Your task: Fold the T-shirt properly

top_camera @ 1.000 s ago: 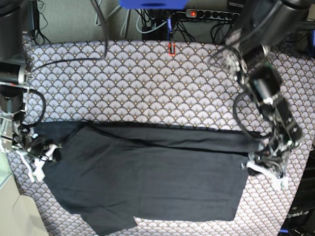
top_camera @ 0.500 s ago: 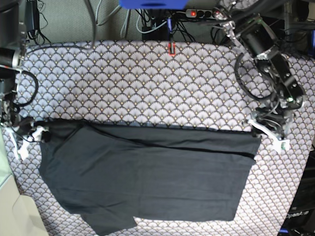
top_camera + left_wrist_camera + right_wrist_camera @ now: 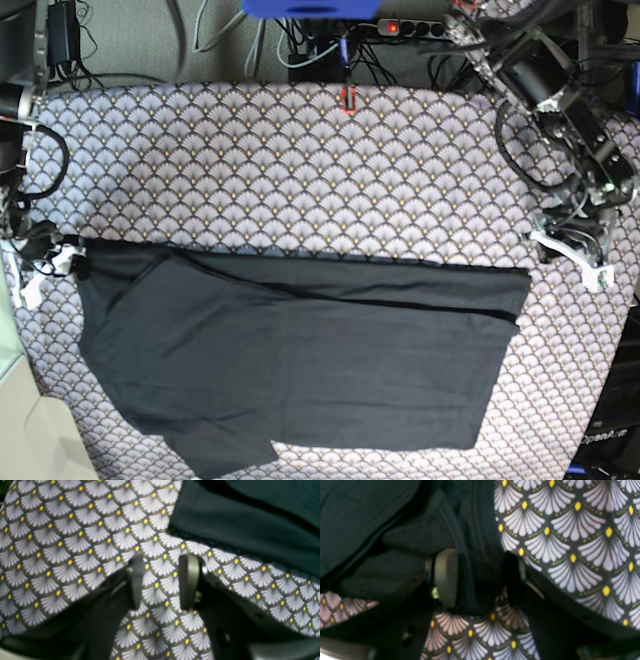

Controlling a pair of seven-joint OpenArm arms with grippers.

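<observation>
The dark T-shirt [image 3: 300,370] lies flat, folded lengthwise, on the near half of the scallop-patterned tablecloth [image 3: 300,170]. My left gripper [image 3: 572,255] hovers just beyond the shirt's right end. In the left wrist view this gripper [image 3: 162,580] is open over bare cloth, and the T-shirt's corner [image 3: 250,517] lies ahead of it, apart. My right gripper [image 3: 48,270] is at the shirt's upper left corner. Seen from the right wrist, it [image 3: 478,577] stands open, with a loose ridge of T-shirt fabric [image 3: 475,555] between the fingers.
A small red marker [image 3: 349,98] sits at the table's far edge. Behind it are a power strip [image 3: 430,28] and cables. A beige surface [image 3: 25,440] borders the table at the near left. The left arm's links [image 3: 560,100] hang over the far right corner.
The left gripper has moved forward and right, off the shirt's right end. The right gripper has opened wider at the shirt's left edge and drifted left and forward.
</observation>
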